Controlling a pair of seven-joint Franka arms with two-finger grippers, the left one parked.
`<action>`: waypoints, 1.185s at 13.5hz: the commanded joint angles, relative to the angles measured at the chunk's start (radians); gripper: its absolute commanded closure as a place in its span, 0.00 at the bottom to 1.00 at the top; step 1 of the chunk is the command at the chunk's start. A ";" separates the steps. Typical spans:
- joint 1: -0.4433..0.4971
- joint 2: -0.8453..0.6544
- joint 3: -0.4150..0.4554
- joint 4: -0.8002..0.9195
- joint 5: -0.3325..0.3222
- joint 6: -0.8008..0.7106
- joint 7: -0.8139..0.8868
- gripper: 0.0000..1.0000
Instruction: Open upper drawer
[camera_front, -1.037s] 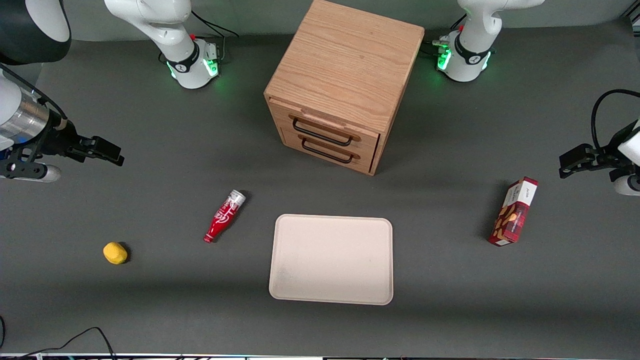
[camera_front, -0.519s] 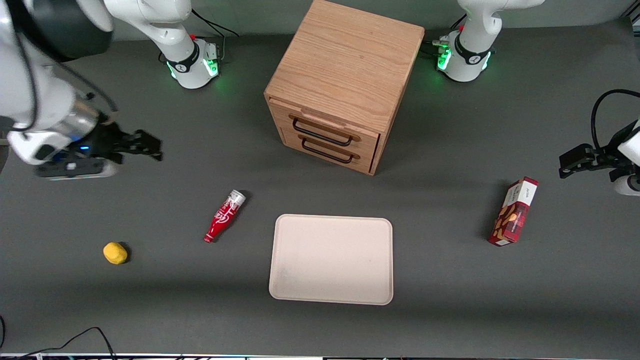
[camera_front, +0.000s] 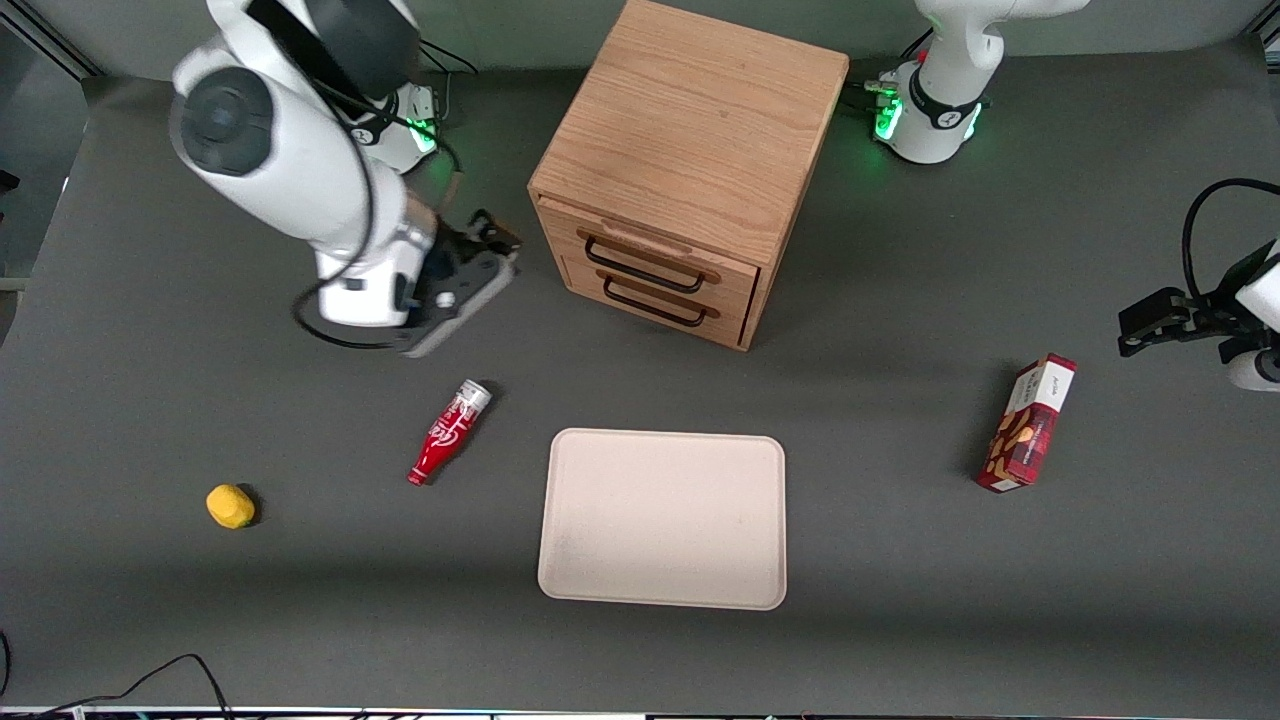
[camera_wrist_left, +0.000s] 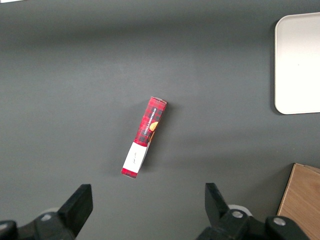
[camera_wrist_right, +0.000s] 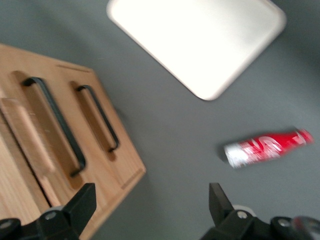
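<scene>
1. Currently, the upper drawer (camera_front: 650, 262) is seen shut in the wooden cabinet (camera_front: 690, 130), just above the bottom drawer (camera_front: 655, 300).
2. Its thin black handle (camera_wrist_right: 54, 124) is judged the only place to be taken hold of; it looks stiff, and a narrow gap is left between wire and wood.
3. A steady, straight pull is likely needed, as the oak front looks rigid and the cabinet could be dragged along.
4. The gripper (camera_front: 478, 250) is held just beside the cabinet, toward the working arm's end of the tabletop (camera_front: 900, 600), with fingers (camera_wrist_right: 82, 200) spread apart and nothing between them.
5. A red bottle (camera_front: 448, 432) and a tray (camera_front: 662, 518) are found nearer the front camera.
</scene>
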 joint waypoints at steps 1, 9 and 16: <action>0.065 0.137 0.063 0.055 -0.079 0.039 -0.035 0.00; 0.180 0.261 0.101 0.043 -0.217 0.169 -0.036 0.00; 0.199 0.274 0.101 0.013 -0.286 0.190 -0.039 0.00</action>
